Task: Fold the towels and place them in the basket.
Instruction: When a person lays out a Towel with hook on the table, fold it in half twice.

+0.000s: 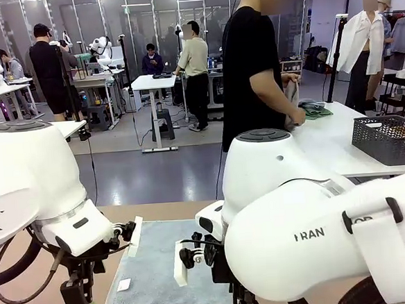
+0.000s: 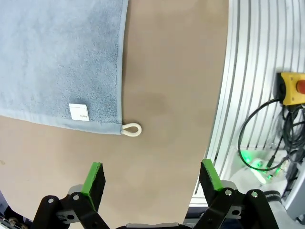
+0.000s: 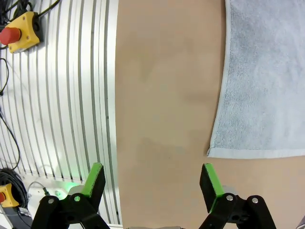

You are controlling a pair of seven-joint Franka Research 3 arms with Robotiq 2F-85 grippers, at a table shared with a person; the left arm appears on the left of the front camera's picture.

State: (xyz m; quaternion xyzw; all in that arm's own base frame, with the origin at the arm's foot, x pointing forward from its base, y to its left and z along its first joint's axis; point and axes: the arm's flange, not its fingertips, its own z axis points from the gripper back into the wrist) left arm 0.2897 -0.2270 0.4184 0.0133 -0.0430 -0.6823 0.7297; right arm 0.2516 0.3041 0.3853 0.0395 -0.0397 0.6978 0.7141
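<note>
A pale blue-grey towel (image 1: 162, 266) lies flat on the brown table between my two arms. In the left wrist view its corner (image 2: 57, 57), with a white label and a cream loop (image 2: 132, 129), lies ahead and left of my open left gripper (image 2: 152, 179). My right gripper (image 3: 152, 180) is also open, over bare table, with the towel's other near corner (image 3: 267, 81) ahead to its right. Neither gripper touches the cloth. The dark grey mesh basket (image 1: 389, 139) stands on a white table at the far right. A person there handles a grey cloth (image 1: 315, 108).
The slatted aluminium table border (image 3: 71, 95) runs beside the brown surface (image 2: 167, 95). A yellow emergency-stop box (image 2: 291, 88) and cables sit on it, and a second yellow box (image 3: 19, 33) lies on the right arm's side. Bare brown table lies under both grippers.
</note>
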